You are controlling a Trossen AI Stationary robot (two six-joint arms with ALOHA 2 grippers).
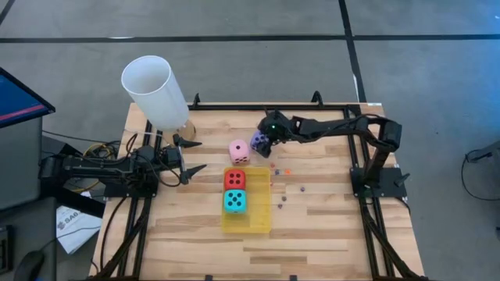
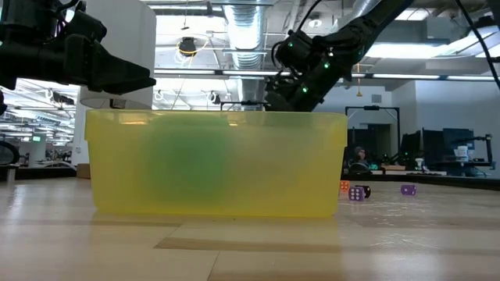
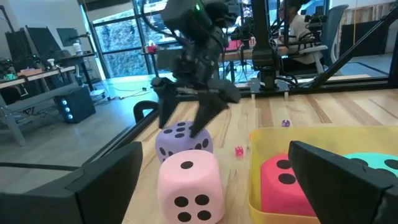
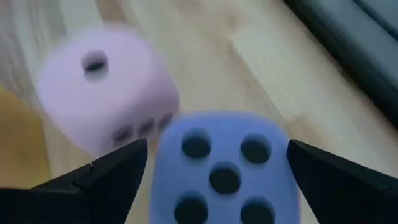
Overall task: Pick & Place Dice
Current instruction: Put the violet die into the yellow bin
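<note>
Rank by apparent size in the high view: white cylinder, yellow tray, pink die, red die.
1. White cylinder, which stands nearer the camera
2. Yellow tray
3. Pink die and red die: they look alike

High: straight down over the wooden slatted table [image 1: 312,226]. Low: table-level, right behind the translucent yellow plastic tray [image 2: 219,164]. Wrists: near tray, both catching the soft pink cube die [image 3: 189,180].
</note>
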